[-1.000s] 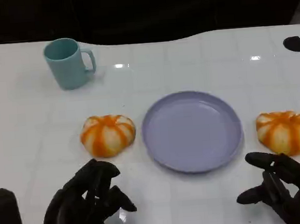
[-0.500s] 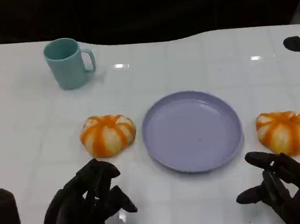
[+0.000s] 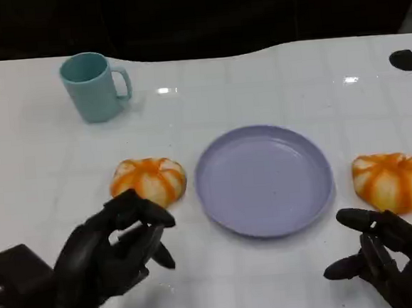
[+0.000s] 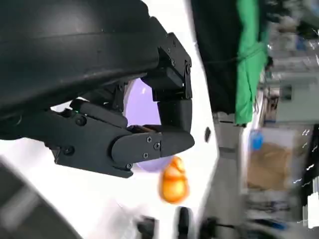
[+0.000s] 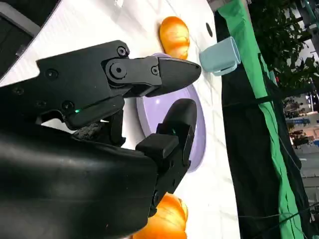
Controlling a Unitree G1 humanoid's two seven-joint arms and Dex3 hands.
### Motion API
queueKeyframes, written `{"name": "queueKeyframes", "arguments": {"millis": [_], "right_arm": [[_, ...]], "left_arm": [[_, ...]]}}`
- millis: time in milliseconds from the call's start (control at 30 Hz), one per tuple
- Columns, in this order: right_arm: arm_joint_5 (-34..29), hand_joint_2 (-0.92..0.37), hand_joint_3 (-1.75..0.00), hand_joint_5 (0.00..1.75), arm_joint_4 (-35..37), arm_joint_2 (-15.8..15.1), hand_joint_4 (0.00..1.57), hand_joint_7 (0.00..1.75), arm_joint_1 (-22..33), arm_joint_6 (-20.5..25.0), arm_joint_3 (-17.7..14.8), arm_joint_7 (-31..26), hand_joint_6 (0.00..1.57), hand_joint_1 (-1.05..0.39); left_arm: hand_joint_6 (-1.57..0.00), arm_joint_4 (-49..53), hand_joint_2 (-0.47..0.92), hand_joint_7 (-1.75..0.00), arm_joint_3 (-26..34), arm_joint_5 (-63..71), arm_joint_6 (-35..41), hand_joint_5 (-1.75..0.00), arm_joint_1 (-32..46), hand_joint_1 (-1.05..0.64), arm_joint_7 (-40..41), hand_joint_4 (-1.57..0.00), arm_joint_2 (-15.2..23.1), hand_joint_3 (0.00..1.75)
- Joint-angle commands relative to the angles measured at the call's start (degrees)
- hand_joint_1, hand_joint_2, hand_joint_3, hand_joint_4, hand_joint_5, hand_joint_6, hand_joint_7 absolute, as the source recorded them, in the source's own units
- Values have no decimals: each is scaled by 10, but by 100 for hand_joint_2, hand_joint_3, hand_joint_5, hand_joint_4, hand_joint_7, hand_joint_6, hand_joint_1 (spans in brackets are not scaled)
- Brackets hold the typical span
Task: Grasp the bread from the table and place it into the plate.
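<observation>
Head view: a lilac plate [image 3: 265, 180] is seen at the middle of a glossy white counter [image 3: 272, 92], flanked by two orange-striped bread rolls. The left bread [image 3: 149, 182] lies just beside the plate's rim on the robot's left, while the right bread [image 3: 392, 181] rests a little apart from the rim on the opposite side. Neither roll is on the plate. A teal mug [image 3: 93, 86] is set upright near the far edge of the counter, well apart from the plate, its handle turned toward the plate's side.

The left hand [image 3: 110, 254] is pictured raised over the counter just in front of the left bread, its fingers [image 3: 145, 210] loosely curled and parted with nothing held between them; the topmost fingers overlap the roll's near edge in the picture, though contact cannot be made out. The right hand [image 3: 386, 261] is shown low at the counter's near edge, just in front of the right bread, its fingers [image 3: 355, 218] spread apart and holding nothing.

In the left wrist view the fingertips are seen close together, with the plate's lilac surface [image 4: 139, 102] behind them and a roll [image 4: 173, 182] beyond. In the right wrist view the parted fingers frame the plate [image 5: 197, 132], with one roll [image 5: 162, 221] close by the hand and the other [image 5: 174, 36] beside the mug [image 5: 222, 56].
</observation>
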Motion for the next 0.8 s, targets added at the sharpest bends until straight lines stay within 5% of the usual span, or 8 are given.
{"name": "queueKeyframes", "arguments": {"millis": [33, 167, 400, 567, 800], "right_arm": [[3, -92, -32, 111, 2, -4, 75, 69, -4, -7, -3, 4, 81, -77], [4, -92, -32, 111, 2, -4, 76, 69, -4, -7, -4, 5, 82, -77], [1, -92, -32, 110, 4, -3, 76, 67, -3, -14, -3, 6, 81, -77], [1, -92, -32, 110, 5, -3, 76, 66, -1, -14, -3, 8, 82, -77], [3, -92, -31, 109, 9, -1, 76, 64, -1, -21, -3, 11, 82, -76]], "left_arm": [[-47, 23, 92, -53, -13, 133, -86, -105, -41, -49, 43, -40, 62, 34], [-47, 43, 92, -32, -28, 262, -142, -91, -72, -49, 114, -28, 97, 24], [-48, 54, 85, -3, -61, 455, -147, -39, -128, -46, 218, -20, 143, 1], [-36, 57, 76, 0, -87, 500, -115, -36, -155, -36, 202, -2, 161, 0], [-22, 70, 73, 0, -134, 543, -53, -28, -193, -27, 155, 0, 169, 0]]}}
